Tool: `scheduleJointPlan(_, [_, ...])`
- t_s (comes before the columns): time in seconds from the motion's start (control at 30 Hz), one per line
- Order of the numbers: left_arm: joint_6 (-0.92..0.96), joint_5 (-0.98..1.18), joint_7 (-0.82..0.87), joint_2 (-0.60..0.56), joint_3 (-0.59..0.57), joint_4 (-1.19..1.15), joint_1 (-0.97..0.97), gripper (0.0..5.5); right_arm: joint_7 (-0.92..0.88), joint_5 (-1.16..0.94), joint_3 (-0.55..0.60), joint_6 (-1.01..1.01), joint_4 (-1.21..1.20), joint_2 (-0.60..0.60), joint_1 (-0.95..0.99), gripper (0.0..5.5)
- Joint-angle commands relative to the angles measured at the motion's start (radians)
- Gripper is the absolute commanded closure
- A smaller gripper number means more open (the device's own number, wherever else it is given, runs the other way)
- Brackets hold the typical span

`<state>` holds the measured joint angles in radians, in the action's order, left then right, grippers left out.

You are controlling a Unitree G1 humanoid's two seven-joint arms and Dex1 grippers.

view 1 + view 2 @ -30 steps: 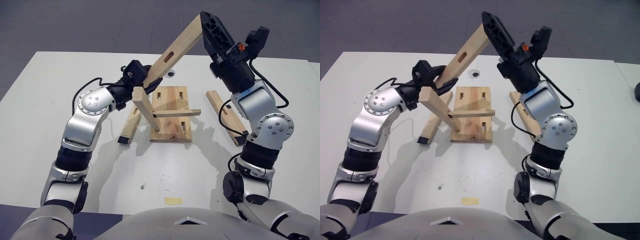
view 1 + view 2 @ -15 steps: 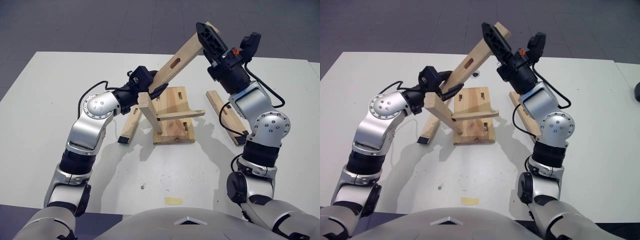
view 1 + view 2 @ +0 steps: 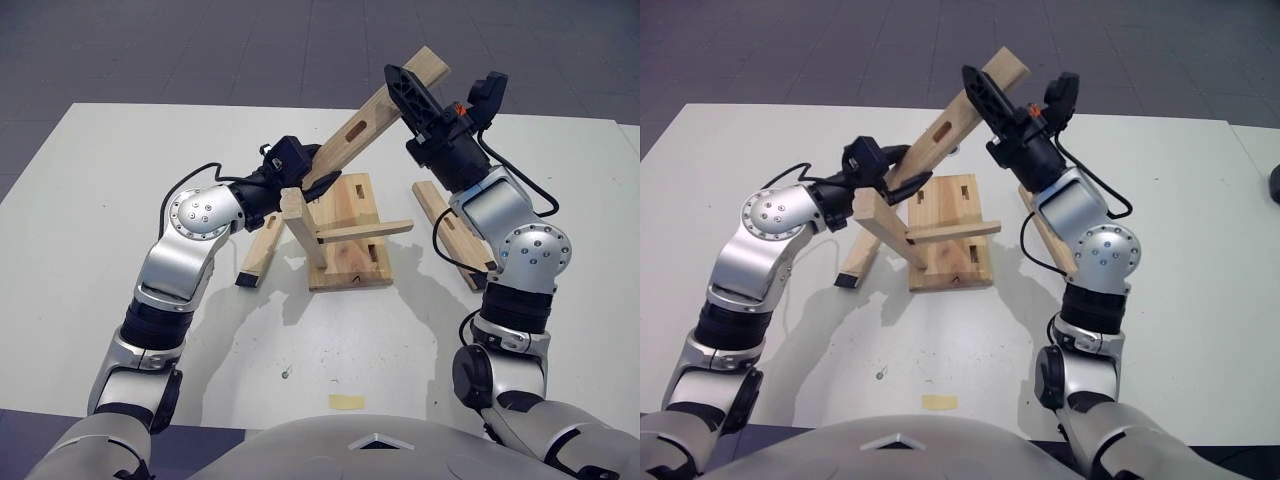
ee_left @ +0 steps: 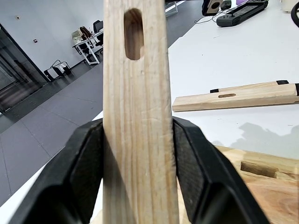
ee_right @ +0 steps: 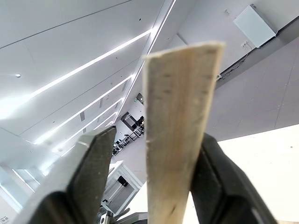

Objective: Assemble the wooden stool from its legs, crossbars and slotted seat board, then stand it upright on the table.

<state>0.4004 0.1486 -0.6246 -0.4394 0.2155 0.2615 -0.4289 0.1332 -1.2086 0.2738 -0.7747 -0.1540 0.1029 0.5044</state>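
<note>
A long slotted wooden leg (image 3: pixel 365 115) hangs tilted above the table, held at its lower end. My left gripper (image 3: pixel 303 172) is shut on its lower end, with black fingers (image 4: pixel 86 177) on either side of the leg (image 4: pixel 138 116). My right gripper (image 3: pixel 405 88) is closing on it just below the top end (image 5: pixel 175 130). Below lies the slotted seat board (image 3: pixel 362 190), flat on the table. A second leg (image 3: pixel 301 225) with a crossbar (image 3: pixel 362 230) stuck in its side stands in a slot of the board. Two more legs lie flat, one to the left (image 3: pixel 257 252) and one to the right (image 3: pixel 448 232).
A scrap of tape (image 3: pixel 347 402) and a small dark speck (image 3: pixel 287 373) lie on the white table near its front edge. A dark object (image 3: pixel 1273 185) sits at the far right edge. Bare tabletop stretches on the left and in front of the board.
The held leg has moved right and its top end now sticks out past the right gripper, which sits lower. My left gripper followed to the right, nearer the board.
</note>
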Motion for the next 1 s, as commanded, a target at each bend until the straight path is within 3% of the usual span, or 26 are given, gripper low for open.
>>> scheduleJointPlan(0.03, [-0.001, -0.007, -0.008, 0.005, 0.008, 0.016, 0.003, 3.45, -0.01, -0.006, -0.004, 0.011, -0.028, -0.01, -0.012, 3.76])
scheduleJointPlan(0.17, [0.002, -0.008, -0.006, 0.005, 0.011, 0.023, 0.008, 3.45, -0.035, -0.004, 0.0, 0.032, -0.033, -0.028, -0.022, 4.47])
scheduleJointPlan(0.33, [0.005, -0.009, -0.002, 0.0, 0.001, 0.022, 0.005, 3.45, -0.074, 0.014, 0.003, 0.065, -0.047, -0.048, -0.045, 4.47])
scheduleJointPlan(0.43, [0.024, 0.012, 0.012, -0.005, -0.053, -0.005, -0.017, 2.75, -0.093, 0.023, 0.009, 0.087, -0.058, -0.053, -0.059, 4.48])
scheduleJointPlan(0.53, [0.067, 0.08, 0.03, -0.025, -0.181, -0.048, -0.067, 2.2, -0.114, 0.024, 0.04, 0.116, -0.075, -0.036, -0.069, 4.48])
scheduleJointPlan(0.77, [0.399, 0.464, -0.094, -0.142, -0.43, 0.065, -0.11, 0.95, -0.144, 0.039, 0.146, 0.153, -0.13, 0.077, -0.118, 4.49])
scheduleJointPlan(0.93, [0.568, 0.711, -0.264, -0.272, -0.474, 0.146, -0.069, 0.13, -0.131, 0.05, 0.18, 0.144, -0.15, 0.152, -0.176, 4.49])
scheduleJointPlan(1.0, [0.593, 0.763, -0.303, -0.298, -0.457, 0.179, -0.049, 0.1, -0.128, 0.056, 0.18, 0.145, -0.161, 0.167, -0.196, 4.49])
